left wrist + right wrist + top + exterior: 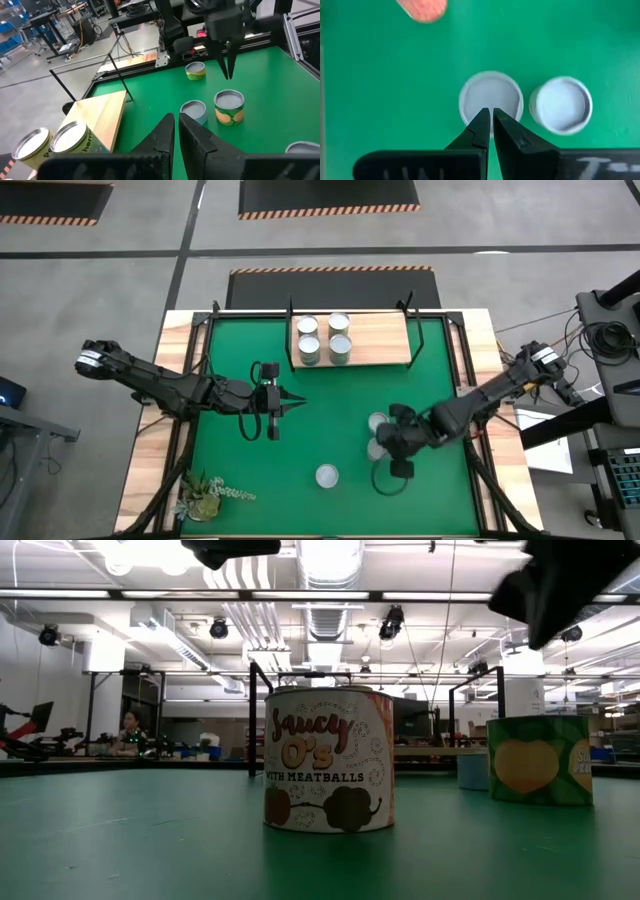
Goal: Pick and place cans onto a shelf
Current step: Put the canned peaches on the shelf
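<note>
The shelf [375, 340], a light wood board on black posts, stands at the table's far middle. Several cans [323, 338] stand upright on its left end, two of them also in the left wrist view [75, 137]. Two cans [377, 423] [374, 448] stand on the green mat under my right gripper [385, 442], which is shut, points down and hovers over one silver top [491, 95]; the other can [561, 105] is beside it. Another can [327, 475] stands nearer the front edge. My left gripper [288, 402] is shut and empty, left of centre.
A green plant sprig [205, 495] lies at the near left corner. In the left wrist view a further green-yellow can [195, 71] stands beyond my right gripper [227, 70]. Black frame rails [465, 370] run along the mat's edges. The shelf's right half [385, 340] is bare wood.
</note>
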`<state>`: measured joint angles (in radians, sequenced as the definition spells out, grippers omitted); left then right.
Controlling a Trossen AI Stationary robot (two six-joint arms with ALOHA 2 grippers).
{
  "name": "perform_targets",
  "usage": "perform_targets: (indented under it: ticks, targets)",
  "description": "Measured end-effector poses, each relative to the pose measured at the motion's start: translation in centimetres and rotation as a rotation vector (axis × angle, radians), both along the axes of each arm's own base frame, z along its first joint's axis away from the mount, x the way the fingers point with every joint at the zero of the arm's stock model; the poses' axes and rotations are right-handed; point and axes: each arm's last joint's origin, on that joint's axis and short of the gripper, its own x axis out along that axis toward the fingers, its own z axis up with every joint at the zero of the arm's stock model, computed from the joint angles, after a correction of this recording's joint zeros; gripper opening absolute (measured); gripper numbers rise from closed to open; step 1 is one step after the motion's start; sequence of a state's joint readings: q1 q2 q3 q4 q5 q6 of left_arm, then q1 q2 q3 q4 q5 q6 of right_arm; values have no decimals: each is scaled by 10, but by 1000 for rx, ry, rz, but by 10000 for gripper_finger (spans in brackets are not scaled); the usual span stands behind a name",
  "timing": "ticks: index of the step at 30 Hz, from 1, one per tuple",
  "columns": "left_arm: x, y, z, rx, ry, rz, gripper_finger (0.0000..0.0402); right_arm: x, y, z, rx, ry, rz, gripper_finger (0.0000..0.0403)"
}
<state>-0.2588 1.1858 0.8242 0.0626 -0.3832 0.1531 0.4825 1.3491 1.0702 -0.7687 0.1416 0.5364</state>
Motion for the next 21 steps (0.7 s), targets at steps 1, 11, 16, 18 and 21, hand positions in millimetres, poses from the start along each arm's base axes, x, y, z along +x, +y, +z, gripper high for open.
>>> perform_targets:
  ticks: [1,11,16,18,21]
  targets:
    - [0,0,0,-7,0,2,8,-4,3,-5,-18,3,-15,14]
    - [0,0,0,-29,0,8,8,-15,11,-27,-32,-13,-89,129]
    - [0,0,0,-29,-1,8,8,-18,10,-34,-38,7,-95,223]
    - [0,0,0,-29,-1,8,8,-21,10,-38,-49,16,-81,259]
    - [0,0,0,-30,-1,8,8,-24,12,-45,-60,29,-66,303]
